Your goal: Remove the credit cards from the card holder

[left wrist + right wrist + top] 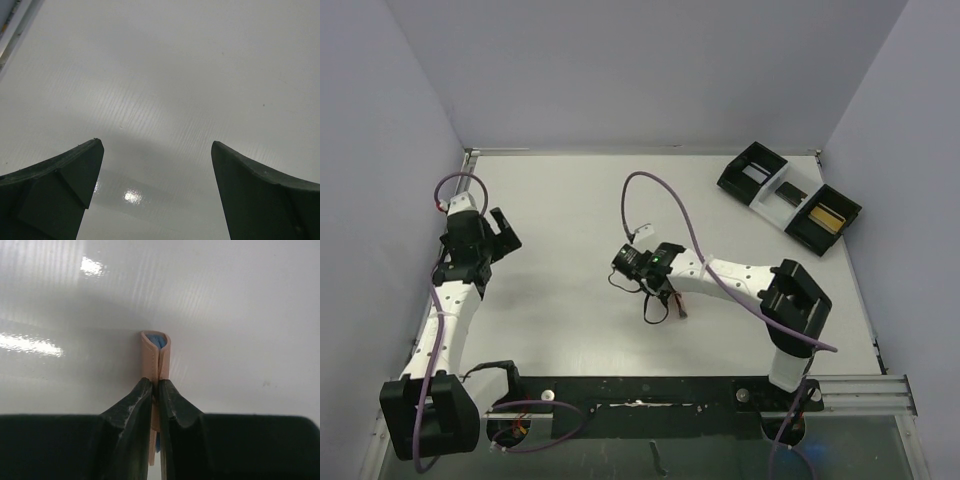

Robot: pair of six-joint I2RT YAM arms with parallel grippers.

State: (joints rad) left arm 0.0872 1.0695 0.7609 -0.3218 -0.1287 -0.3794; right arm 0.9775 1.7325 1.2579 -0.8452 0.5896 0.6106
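Mid-table, a bit right of centre, wallet (155, 352) is pinched in the right gripper (155, 390). Wallet is folded shut and seen edge-on in the wrist view: two tan leaves pressed together, blue lining peeking out at the rounded far end. Jaws are almost together, clamped on both outer faces, with the wallet's far end sticking out past the fingertips. Can't tell whether it touches the table (570, 200) or hangs just above it. From the top view only a small brown bit shows beside the gripper.

Cards are all out of the wallet and well apart from it, in the tray (732, 178) at the far right corner. Silver card (752, 176) lies in the black end compartment nearer the back wall, black card (790, 194) in the white middle one, gold card (828, 216) in the other black end. Each lies flat. Tray sits at an angle to the table edges.

Left gripper (156, 147) is over the left side of the table, well apart from the wallet and tray. Its jaws are spread wide, gripping nothing, with only white table surface seen between the fingers.
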